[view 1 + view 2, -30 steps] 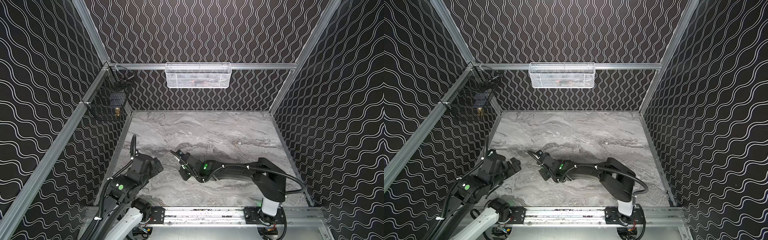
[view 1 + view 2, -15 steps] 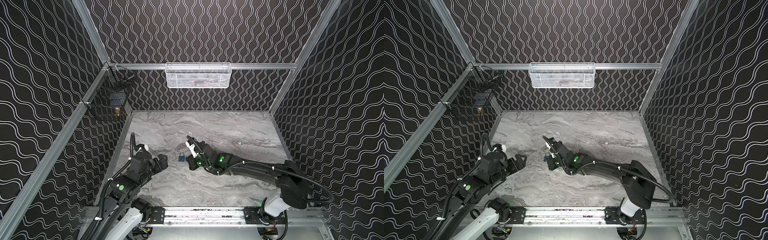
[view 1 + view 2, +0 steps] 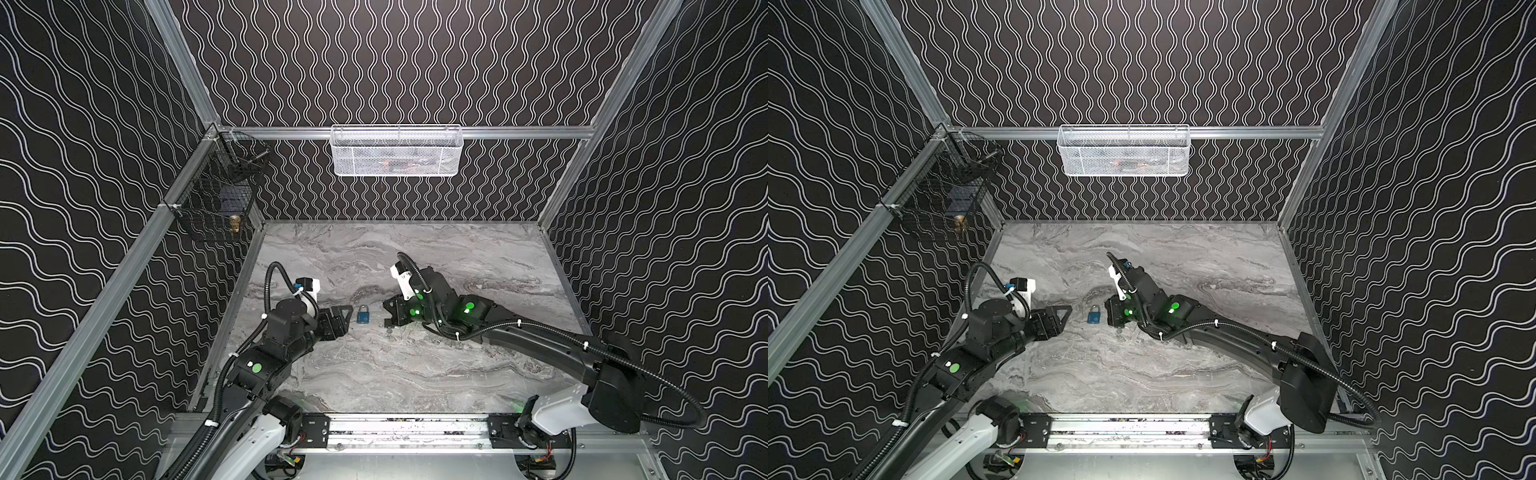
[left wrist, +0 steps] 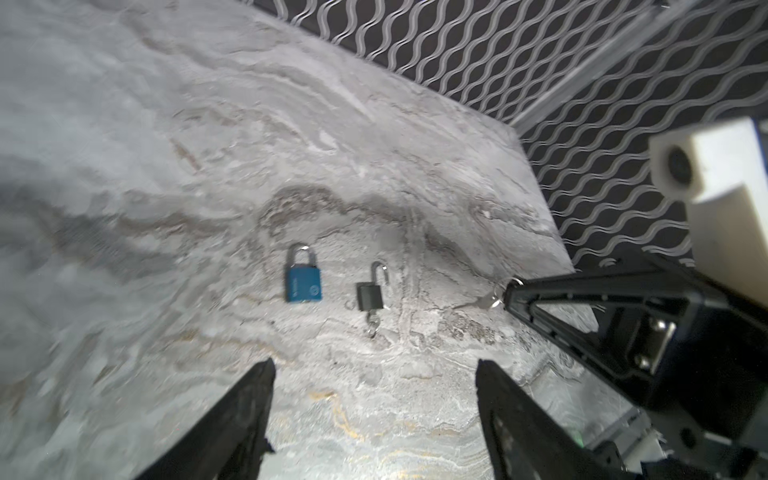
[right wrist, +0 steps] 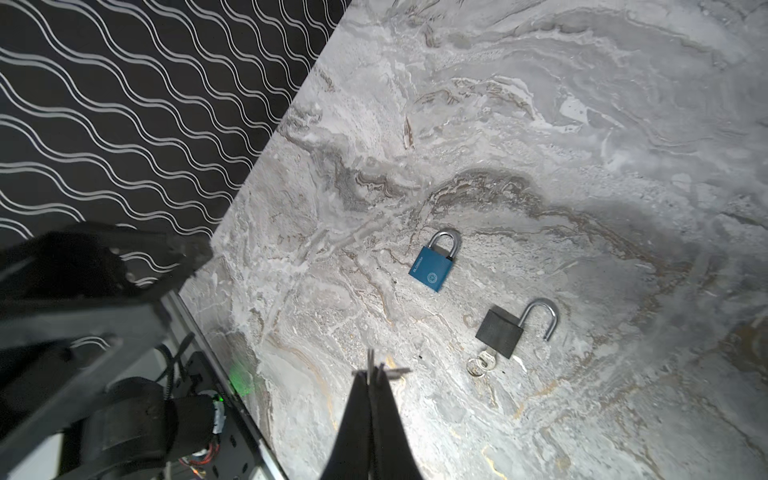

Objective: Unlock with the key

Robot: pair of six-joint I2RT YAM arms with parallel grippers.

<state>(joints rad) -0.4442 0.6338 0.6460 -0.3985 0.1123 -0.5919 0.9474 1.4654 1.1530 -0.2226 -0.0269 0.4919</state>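
A shut blue padlock (image 3: 363, 315) (image 3: 1094, 316) lies flat on the marble table between my two grippers. A black padlock (image 5: 498, 332) (image 4: 369, 296) lies beside it with its shackle swung open and a key on a ring (image 5: 480, 363) in its base. My right gripper (image 5: 372, 374) (image 3: 388, 313) is shut on a small silver key (image 4: 482, 302), hovering just right of the blue padlock. My left gripper (image 4: 376, 370) (image 3: 343, 318) stands open and empty just left of that padlock. In both top views the right gripper hides the black padlock.
A white mesh basket (image 3: 397, 151) hangs on the back wall. A black wire basket (image 3: 216, 208) holding a brass item hangs on the left wall. Patterned walls close in three sides. An aluminium rail (image 3: 399, 428) carries both arm bases along the front edge.
The right gripper has swung right and farther back, uncovering the blue padlock. The left gripper has come forward toward the padlock and its jaws have narrowed a little.
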